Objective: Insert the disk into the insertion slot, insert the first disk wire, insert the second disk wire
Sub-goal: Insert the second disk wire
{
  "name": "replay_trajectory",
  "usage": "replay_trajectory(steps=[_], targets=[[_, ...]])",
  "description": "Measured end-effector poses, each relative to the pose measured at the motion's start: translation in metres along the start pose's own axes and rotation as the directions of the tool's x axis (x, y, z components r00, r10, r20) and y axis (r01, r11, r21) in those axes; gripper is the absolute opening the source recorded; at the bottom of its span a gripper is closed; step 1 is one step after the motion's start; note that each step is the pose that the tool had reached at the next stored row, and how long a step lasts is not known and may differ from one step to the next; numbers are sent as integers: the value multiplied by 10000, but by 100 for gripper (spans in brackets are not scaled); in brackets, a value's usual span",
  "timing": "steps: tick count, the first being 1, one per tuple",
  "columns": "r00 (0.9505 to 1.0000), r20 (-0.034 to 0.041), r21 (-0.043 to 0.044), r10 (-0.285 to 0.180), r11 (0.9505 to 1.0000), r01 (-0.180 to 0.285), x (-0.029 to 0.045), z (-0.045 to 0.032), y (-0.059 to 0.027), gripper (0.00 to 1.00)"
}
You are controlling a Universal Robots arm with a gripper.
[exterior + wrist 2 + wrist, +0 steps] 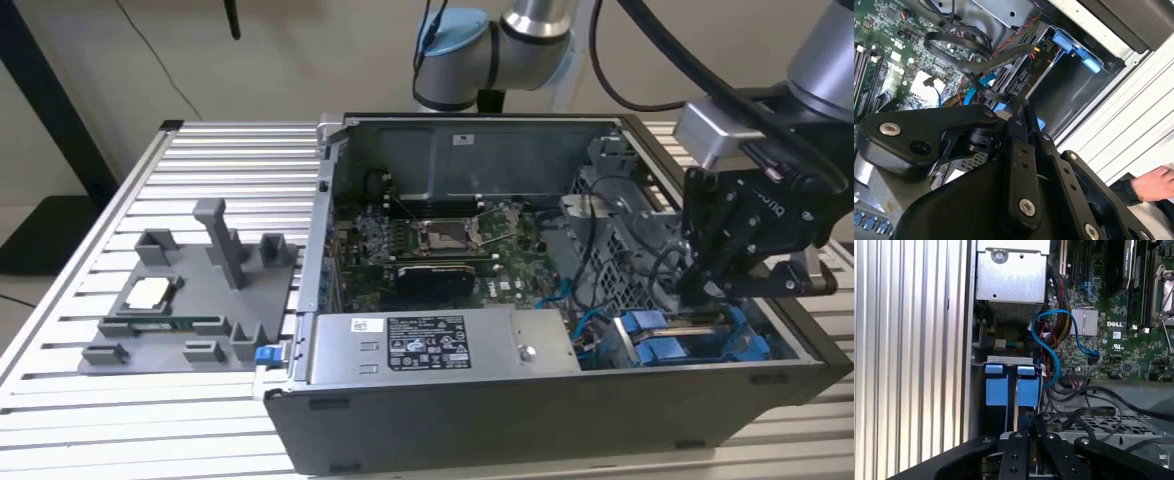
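The disk's blue carrier point(663, 345) sits in the insertion slot point(747, 335), the drive cage at the case's front corner on the exterior view's right. In the first wrist view, two blue carrier tabs point(1027, 386) stand side by side in the cage. A black disk wire point(969, 60) loops over from the motherboard. A black plug point(1035, 59) sits at the blue carrier point(1074, 47), beside a dark bay point(1069, 95). My gripper point(701, 292) hangs just over the cage, fingers together point(1019, 102) point(1023, 432) among the wires. Whether anything is pinched is hidden.
The open case holds a green motherboard point(427, 240), a labelled grey power-supply box point(427, 345) and a blue data cable point(1046, 340). A grey fixture point(200, 290) lies on the slatted table point(200, 160) at the exterior view's left. A person's hand point(1154, 185) rests beside the case.
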State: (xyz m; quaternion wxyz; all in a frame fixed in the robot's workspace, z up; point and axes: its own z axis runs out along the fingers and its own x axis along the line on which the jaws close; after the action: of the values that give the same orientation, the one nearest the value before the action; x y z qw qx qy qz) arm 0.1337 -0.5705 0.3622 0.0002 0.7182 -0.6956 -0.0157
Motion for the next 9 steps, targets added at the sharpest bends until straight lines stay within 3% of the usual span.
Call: replay_trajectory(steps=[4,9], targets=[[10000,-8,179,-5,9998,5,2,51,-1,16],[10000,-11,463,-21,9989,22,3,106,2,16]])
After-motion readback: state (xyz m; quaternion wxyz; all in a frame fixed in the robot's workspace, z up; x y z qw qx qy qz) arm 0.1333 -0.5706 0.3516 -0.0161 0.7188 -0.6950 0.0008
